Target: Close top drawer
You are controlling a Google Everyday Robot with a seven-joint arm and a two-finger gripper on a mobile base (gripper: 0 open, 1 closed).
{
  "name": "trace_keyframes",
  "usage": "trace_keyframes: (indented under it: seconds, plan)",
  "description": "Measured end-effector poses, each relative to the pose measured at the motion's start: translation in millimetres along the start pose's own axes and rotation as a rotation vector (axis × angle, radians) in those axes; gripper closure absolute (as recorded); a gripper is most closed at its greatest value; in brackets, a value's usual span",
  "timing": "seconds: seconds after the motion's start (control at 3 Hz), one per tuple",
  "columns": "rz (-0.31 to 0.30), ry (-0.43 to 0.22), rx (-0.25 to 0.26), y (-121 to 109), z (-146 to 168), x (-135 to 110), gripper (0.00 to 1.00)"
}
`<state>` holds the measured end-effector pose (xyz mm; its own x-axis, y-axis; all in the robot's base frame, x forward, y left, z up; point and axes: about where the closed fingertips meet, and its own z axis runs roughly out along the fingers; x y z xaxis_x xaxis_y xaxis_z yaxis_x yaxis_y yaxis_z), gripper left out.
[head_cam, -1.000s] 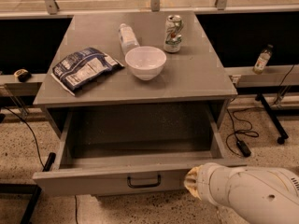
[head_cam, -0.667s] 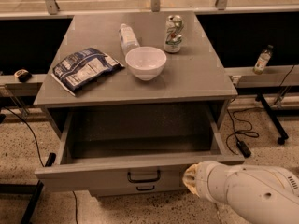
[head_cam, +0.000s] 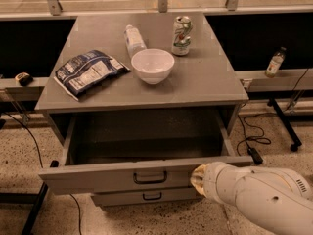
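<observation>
The top drawer point(head_cam: 98, 176) of the grey cabinet stands pulled out, wide and empty inside, with a flat grey front and a small black bar handle point(head_cam: 150, 177) at its centre. My gripper point(head_cam: 198, 179) is at the right part of the drawer front, right of the handle, and appears to touch the panel. My white arm point(head_cam: 264, 199) comes in from the lower right. A second drawer front point(head_cam: 151, 196) with its own handle shows just below.
On the cabinet top point(head_cam: 215, 82) sit a white bowl point(head_cam: 152, 65), a dark chip bag point(head_cam: 88, 72), a lying plastic bottle point(head_cam: 133, 38) and a soda can point(head_cam: 181, 35). A bottle point(head_cam: 275, 62) stands on the right ledge. Cables point(head_cam: 252, 136) lie on the floor.
The drawer front has moved back toward the cabinet, so the drawer is less far out. The lower drawer front now shows beneath it. My gripper has followed the panel inward.
</observation>
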<state>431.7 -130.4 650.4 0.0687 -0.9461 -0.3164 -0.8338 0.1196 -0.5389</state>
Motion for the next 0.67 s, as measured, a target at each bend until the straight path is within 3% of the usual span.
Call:
trace_keyframes:
  seconds: [0.67]
  plan:
    - [0.006,-0.002,0.012,-7,22,15,1.0]
